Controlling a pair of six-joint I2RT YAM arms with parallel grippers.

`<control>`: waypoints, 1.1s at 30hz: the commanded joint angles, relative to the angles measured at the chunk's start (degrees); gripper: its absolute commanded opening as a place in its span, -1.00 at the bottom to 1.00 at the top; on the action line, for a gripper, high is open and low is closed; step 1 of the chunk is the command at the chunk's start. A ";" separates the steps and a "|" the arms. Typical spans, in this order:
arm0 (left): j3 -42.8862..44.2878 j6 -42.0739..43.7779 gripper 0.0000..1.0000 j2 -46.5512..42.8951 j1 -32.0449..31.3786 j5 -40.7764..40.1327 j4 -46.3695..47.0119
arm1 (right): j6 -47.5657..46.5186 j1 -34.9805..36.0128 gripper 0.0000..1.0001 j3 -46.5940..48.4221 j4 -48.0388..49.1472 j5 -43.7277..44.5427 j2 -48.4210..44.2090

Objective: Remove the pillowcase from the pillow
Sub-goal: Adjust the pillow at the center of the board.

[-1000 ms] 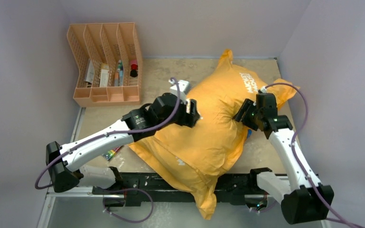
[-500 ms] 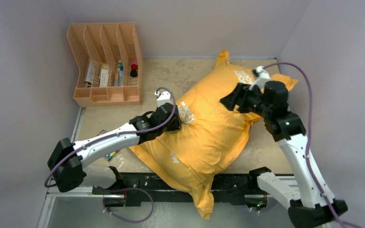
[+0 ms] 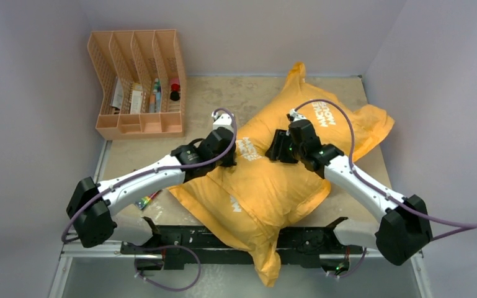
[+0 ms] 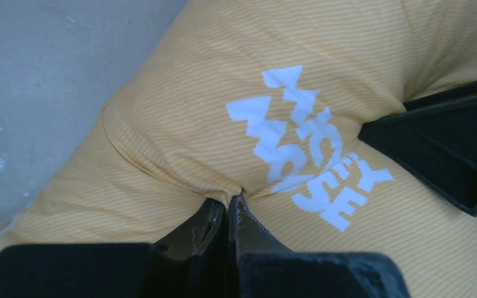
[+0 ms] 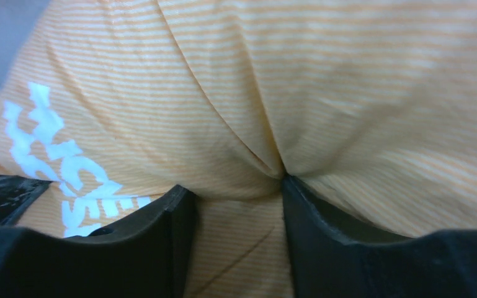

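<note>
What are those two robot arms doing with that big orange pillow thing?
They're trying to take the orange pillowcase off its pillow. The left fingers are pinched shut on a small fold of it beside the white lettering. The right fingers are open, pressing into the fabric close by. It isn't off yet: no white pillow shows.

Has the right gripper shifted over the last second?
Yes. The right gripper went left across the pillowcase, toward the file organizer.

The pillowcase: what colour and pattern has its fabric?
Orange-yellow pillowcase with fine stripes and white lettering; clearest in the right wrist view.
</note>
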 commanded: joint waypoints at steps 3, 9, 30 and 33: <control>17.28 13.68 -1.00 8.52 5.46 -2.31 -5.61 | 11.62 -0.42 -0.47 -9.90 6.51 -4.16 -1.23; 36.57 19.24 -1.00 17.17 12.44 1.85 -8.45 | 10.19 -0.51 -0.16 4.05 1.17 1.33 -1.98; 9.75 1.83 0.46 -12.36 13.80 -11.27 -15.26 | -7.09 11.78 0.65 22.89 -5.22 -1.90 -0.04; 6.75 -0.96 0.45 -15.00 13.79 -9.69 -15.28 | -8.40 16.28 0.61 27.10 -9.60 6.18 5.03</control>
